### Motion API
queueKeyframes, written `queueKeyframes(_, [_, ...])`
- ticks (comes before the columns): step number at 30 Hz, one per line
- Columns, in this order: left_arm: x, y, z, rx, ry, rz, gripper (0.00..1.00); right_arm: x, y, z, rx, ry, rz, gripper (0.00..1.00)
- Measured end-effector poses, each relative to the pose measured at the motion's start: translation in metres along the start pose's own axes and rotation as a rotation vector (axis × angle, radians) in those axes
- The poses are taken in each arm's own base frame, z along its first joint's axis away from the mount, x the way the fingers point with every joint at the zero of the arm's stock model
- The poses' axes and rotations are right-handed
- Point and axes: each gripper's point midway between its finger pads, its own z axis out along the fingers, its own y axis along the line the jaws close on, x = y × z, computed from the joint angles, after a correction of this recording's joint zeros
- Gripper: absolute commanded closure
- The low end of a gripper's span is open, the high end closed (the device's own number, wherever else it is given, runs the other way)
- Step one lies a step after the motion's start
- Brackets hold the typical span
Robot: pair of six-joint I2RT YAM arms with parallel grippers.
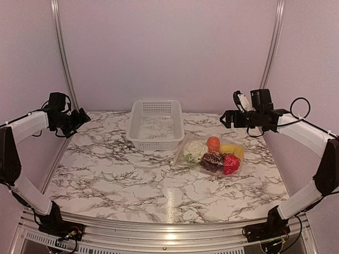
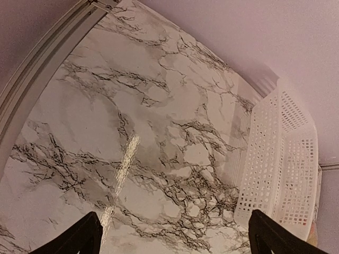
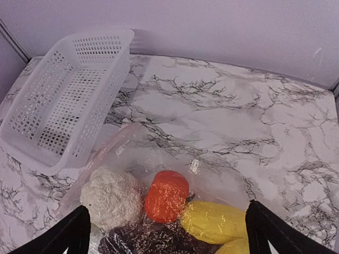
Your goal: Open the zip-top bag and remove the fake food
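One white basket (image 1: 155, 144) beside zip-top bag (image 3: 132, 145), marble table (image 1: 106, 169)

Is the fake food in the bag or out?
In. The fake food lies under the clear plastic of the zip-top bag.

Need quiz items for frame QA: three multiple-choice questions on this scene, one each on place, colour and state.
1. The zip-top bag lies:
A. inside the basket
B. on the table beside the basket, on the right arm's side
C. on the left arm's side of the basket

2. The round fruit next to the cabbage is:
A. orange
B. blue
C. black

3. The right claw is:
A. shut on the bag
B. shut on the basket
C. open, holding nothing

Answers:
1. B, the top view shows the bag just off the basket's right wall.
2. A, it shows orange through the clear plastic.
3. C, its fingers stand wide apart above the bag.
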Motion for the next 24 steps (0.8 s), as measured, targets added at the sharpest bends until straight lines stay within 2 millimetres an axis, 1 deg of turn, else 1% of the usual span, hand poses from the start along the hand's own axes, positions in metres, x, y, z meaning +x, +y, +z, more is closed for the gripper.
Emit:
queueKeyframes(1, [-0.001, -0.002, 0.000, 0.011, -0.004, 0.000, 0.01, -0.001, 0.007, 0.000, -0.006, -0.003, -0.021, 0.01])
queueKeyframes(3, [-0.003, -0.007, -0.001, 0.035, -0.010, 0.002, 0.01, -0.004, 0.028, 0.001, -0.023, -0.010, -0.084, 0.01])
queueKeyframes(5, [-0.005, -0.011, -0.004, 0.058, -0.018, 0.000, 0.01, -0.002, 0.051, 0.002, -0.038, -0.013, -0.150, 0.01])
queueKeyframes(9, [-0.002, -0.015, -0.012, 0.091, -0.027, -0.008, 0.01, 0.009, 0.103, 0.001, -0.070, -0.018, -0.287, 0.01])
queueKeyframes(11, [0.001, -0.016, -0.018, 0.106, -0.031, -0.011, 0.01, 0.016, 0.136, -0.003, -0.087, -0.036, -0.369, 0.01])
queueKeyframes(13, [0.005, -0.018, -0.023, 0.120, -0.032, -0.012, 0.01, 0.021, 0.157, -0.004, -0.089, -0.050, -0.424, 0.02])
queueKeyframes(14, [0.007, -0.018, -0.025, 0.124, -0.030, -0.012, 0.01, 0.029, 0.175, -0.006, -0.114, -0.050, -0.460, 0.03])
queueKeyframes(15, [0.009, -0.018, -0.027, 0.130, -0.029, -0.011, 0.01, 0.035, 0.187, -0.005, -0.121, -0.051, -0.491, 0.04])
queueKeyframes(17, [0.011, -0.019, -0.029, 0.139, -0.026, -0.010, 0.01, 0.050, 0.206, 0.001, -0.128, -0.039, -0.546, 0.06])
queueKeyframes(19, [0.013, -0.019, -0.029, 0.144, -0.020, -0.011, 0.01, 0.073, 0.221, 0.014, -0.124, -0.004, -0.616, 0.12])
queueKeyframes(22, [0.015, -0.020, -0.029, 0.152, -0.010, -0.015, 0.01, 0.107, 0.232, 0.034, -0.111, 0.065, -0.708, 0.16])
queueKeyframes(24, [0.015, -0.020, -0.030, 0.156, -0.008, -0.015, 0.01, 0.125, 0.235, 0.046, -0.093, 0.104, -0.761, 0.20])
